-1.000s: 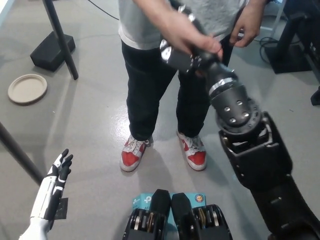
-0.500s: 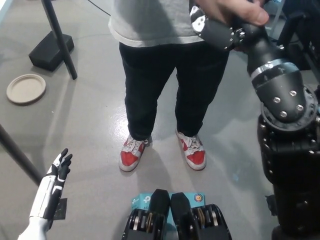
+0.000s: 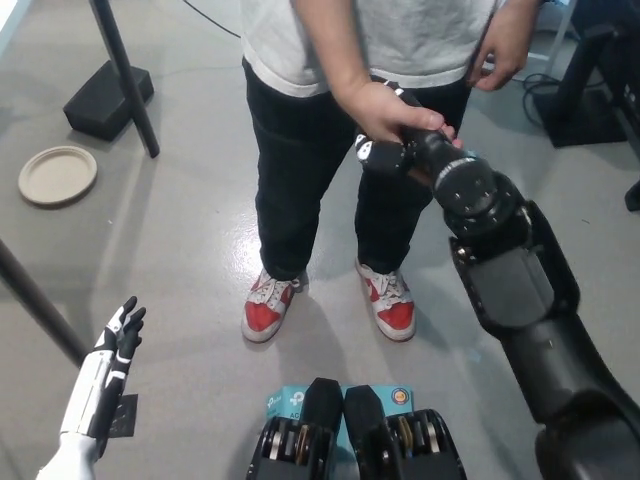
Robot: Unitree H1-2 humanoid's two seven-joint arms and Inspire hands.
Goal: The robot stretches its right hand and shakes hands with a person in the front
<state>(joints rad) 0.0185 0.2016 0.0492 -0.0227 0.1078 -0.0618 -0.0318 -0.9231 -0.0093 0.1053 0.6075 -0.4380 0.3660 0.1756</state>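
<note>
In the head view, the black right arm (image 3: pixel 520 300) reaches up from the lower right toward the person (image 3: pixel 340 120) standing in front, its forearm angled up and to the left. The right hand (image 3: pixel 385 150) sits at the end of it, level with the person's thighs, mostly wrapped from above by the person's hand (image 3: pixel 385 108); only a bit of its black and silver shell shows, so whether its fingers are closed around that hand cannot be told. The person's other hand (image 3: pixel 503 50) hangs by the hip. The white left hand (image 3: pixel 118 335) rests low at the lower left, fingers apart and pointing up, holding nothing. On the floor (image 3: pixel 180 230) lies a round plate (image 3: pixel 57 175) at far left.
</note>
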